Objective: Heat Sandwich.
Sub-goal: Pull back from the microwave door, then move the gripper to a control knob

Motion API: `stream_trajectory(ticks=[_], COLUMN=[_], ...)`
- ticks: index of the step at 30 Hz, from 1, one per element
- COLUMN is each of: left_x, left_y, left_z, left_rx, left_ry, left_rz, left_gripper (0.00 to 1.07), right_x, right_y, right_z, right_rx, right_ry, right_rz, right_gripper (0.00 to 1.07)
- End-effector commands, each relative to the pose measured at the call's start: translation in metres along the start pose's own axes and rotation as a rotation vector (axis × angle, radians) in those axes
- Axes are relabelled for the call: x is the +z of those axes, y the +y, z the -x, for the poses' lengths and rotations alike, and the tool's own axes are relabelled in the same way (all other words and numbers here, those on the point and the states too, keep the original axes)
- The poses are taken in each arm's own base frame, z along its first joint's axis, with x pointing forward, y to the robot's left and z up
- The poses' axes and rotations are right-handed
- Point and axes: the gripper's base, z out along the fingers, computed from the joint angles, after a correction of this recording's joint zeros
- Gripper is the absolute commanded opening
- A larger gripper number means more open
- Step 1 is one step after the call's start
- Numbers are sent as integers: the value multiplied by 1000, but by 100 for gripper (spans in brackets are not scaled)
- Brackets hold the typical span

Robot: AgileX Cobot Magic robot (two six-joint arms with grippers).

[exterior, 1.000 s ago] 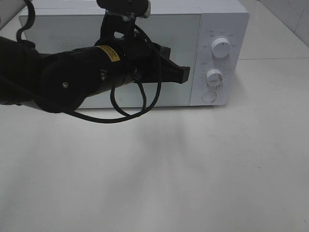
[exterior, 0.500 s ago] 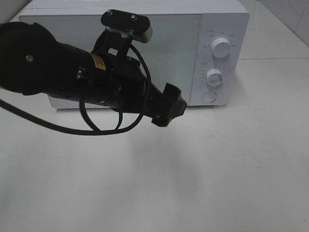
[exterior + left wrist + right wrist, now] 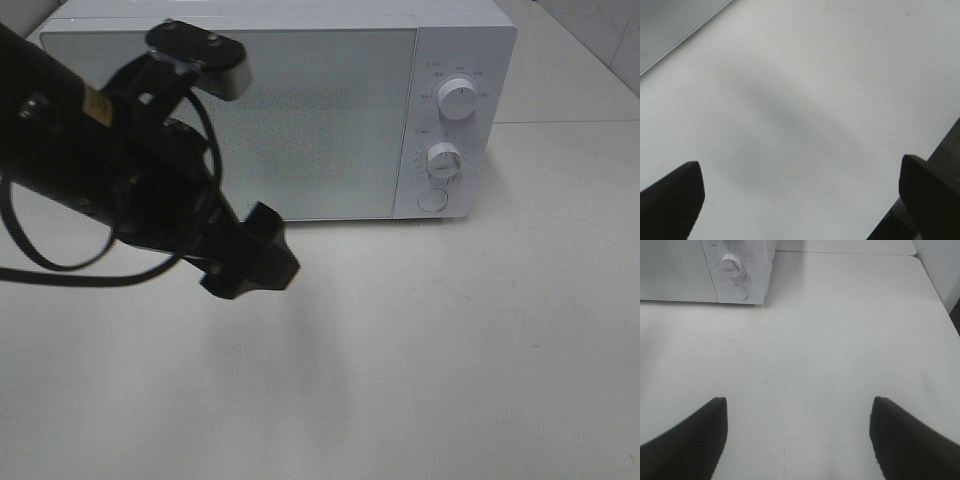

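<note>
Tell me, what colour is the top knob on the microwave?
The top knob is white, best seen in the exterior high view.

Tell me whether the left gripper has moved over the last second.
Yes. In the high view the left gripper has swung down and left, away from the microwave's lower knob, and now hangs over the table.

Black L arm point(image 3: 110, 180) w/ yellow label point(image 3: 97, 104), looping black cable point(image 3: 60, 273), grey screw-topped wrist cam point(image 3: 203, 57), blunt black L gripper point(image 3: 255, 262)

White table, one appliance
A white microwave point(image 3: 330, 110) stands directly on the pale table point(image 3: 480, 350), towards its far edge (door shut, two round knobs on the side panel).
</note>
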Motion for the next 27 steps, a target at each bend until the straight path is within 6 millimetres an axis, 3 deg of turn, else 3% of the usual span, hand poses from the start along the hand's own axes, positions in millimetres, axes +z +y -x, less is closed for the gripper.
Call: stream_trajectory(ticks=[1,5,11,14,20,27], left_x=[-12,-42,-76,-104,-138,-164], left_y=[15,51,81,103,123,113], left_z=[-5,-18,-32,-48,-69,-86], left_rx=[-60,-193,-317,-428,-581,-616], left_ry=[41,98,91,75,39,89], left_rz=[20,68,134,206,310,353], left_gripper=[104,104,104,104,104,104], right_x=[-2,-2,-2,-2,-2,-2], right_y=[0,0,0,0,0,0], right_z=[-3,-3,-3,-3,-3,-3], right_rx=[0,0,0,0,0,0], right_ry=[-23,-23,-23,-23,-23,-23], right_rz=[-5,-5,-5,-5,-5,-5], right_gripper=[76,76,76,76,76,76])
